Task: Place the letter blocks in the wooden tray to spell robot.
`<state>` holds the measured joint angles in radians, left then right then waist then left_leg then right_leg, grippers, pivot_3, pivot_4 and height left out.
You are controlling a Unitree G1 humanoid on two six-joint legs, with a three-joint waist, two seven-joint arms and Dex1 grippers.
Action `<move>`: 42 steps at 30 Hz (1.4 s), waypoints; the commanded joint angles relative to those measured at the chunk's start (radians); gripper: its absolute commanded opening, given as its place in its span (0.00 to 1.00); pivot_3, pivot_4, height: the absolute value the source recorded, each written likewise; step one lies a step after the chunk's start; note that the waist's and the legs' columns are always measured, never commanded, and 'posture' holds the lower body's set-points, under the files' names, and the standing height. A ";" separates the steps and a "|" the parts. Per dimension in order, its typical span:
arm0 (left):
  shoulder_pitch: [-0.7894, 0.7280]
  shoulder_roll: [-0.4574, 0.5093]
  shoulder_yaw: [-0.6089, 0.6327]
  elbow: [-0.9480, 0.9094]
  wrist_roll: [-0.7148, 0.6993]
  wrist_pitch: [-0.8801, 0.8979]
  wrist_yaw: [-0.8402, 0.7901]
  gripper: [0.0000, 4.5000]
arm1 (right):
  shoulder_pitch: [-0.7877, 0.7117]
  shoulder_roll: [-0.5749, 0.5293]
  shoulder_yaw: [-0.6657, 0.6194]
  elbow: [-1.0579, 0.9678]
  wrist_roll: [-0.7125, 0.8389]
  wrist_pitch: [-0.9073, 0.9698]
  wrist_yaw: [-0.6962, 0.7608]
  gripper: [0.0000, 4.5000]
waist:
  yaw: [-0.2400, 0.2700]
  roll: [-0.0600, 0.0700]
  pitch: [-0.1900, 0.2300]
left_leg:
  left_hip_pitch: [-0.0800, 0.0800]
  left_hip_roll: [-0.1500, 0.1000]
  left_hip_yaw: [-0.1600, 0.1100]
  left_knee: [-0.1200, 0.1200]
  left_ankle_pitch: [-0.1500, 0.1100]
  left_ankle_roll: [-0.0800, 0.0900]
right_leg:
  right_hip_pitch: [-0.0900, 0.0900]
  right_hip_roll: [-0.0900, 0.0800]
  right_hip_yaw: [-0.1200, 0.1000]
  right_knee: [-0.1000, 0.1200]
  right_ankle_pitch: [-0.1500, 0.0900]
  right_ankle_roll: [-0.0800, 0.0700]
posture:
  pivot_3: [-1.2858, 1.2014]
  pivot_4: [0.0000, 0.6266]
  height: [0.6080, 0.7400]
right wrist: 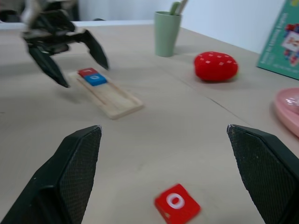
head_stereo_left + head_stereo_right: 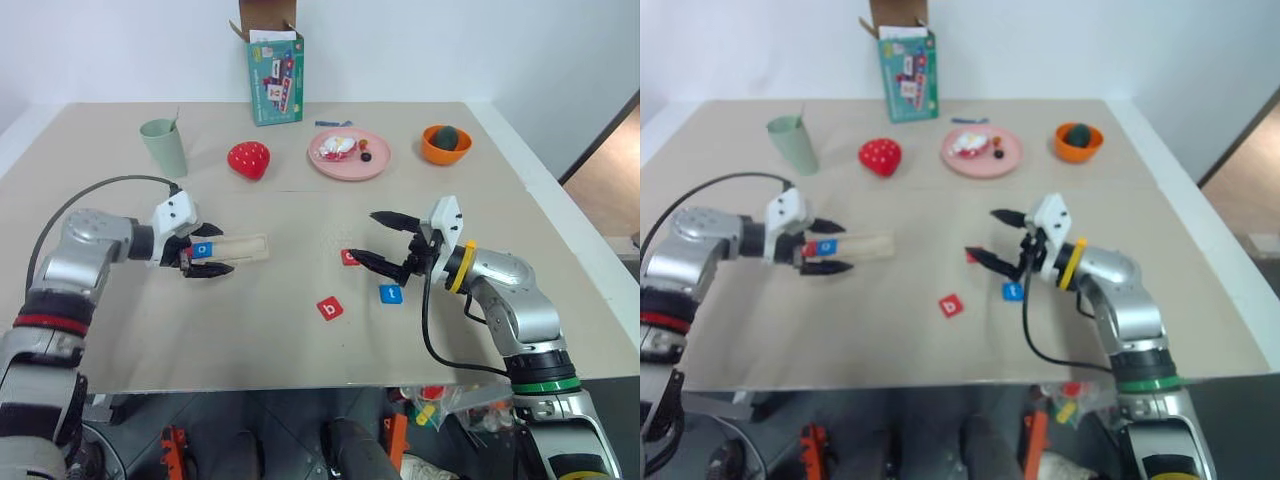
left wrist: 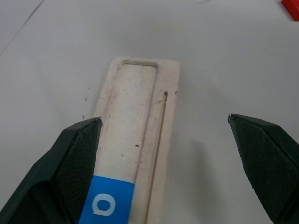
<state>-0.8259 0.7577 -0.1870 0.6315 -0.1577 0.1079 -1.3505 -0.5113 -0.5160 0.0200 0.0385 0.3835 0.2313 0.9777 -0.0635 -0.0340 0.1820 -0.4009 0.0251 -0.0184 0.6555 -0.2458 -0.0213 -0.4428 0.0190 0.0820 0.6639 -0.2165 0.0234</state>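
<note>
Left gripper (image 2: 211,253) is wide open over the wooden tray (image 2: 243,247), blue tile (image 2: 204,250) sitting in it. Right gripper (image 2: 377,238) hangs open, red b tile (image 2: 329,308) at its 7 o'clock.

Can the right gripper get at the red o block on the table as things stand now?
Probably yes. The right gripper is open right by the red o block, which lies flat on the table with nothing between.

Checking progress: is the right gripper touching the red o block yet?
Apart. In the right wrist view the red o block lies flat on the table between the right gripper's open fingers, bare table on both sides.
</note>
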 commanded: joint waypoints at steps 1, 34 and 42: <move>-0.060 -0.018 -0.036 0.104 0.059 -0.056 -0.072 1.00 | -0.029 -0.005 0.016 -0.059 0.032 0.006 0.059 0.99 | 0.000 0.000 0.000 | 0.000 0.000 0.000 0.000 0.000 0.000 | 0.000 0.000 0.000 0.000 0.000 0.000 | 0.52 0.24 1.00; -0.071 -0.190 -0.167 -0.222 0.289 0.157 -0.111 0.10 | -0.089 0.018 0.035 0.057 -0.031 -0.115 0.109 1.00 | 0.015 0.000 0.000 | -0.001 -0.001 -0.004 0.008 0.000 0.000 | 0.002 -0.001 -0.003 0.004 0.000 0.001 | 0.52 0.24 1.00; -0.019 -0.234 -0.246 -0.491 0.327 0.434 -0.017 0.10 | -0.072 0.017 0.036 0.061 -0.036 -0.129 0.108 1.00 | 0.016 0.000 0.000 | -0.001 0.000 -0.005 0.012 0.000 0.000 | 0.003 -0.001 -0.004 0.005 0.000 0.002 | 0.52 0.24 1.00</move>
<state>-0.8548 0.5221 -0.4187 0.1877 0.1570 0.4981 -1.3895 -0.5821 -0.4945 0.0761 0.1068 0.3440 0.1216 1.0866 -0.0480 -0.0335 0.1822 -0.4017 0.0247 -0.0235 0.6681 -0.2457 -0.0212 -0.4395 0.0186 0.0782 0.6689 -0.2158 0.0258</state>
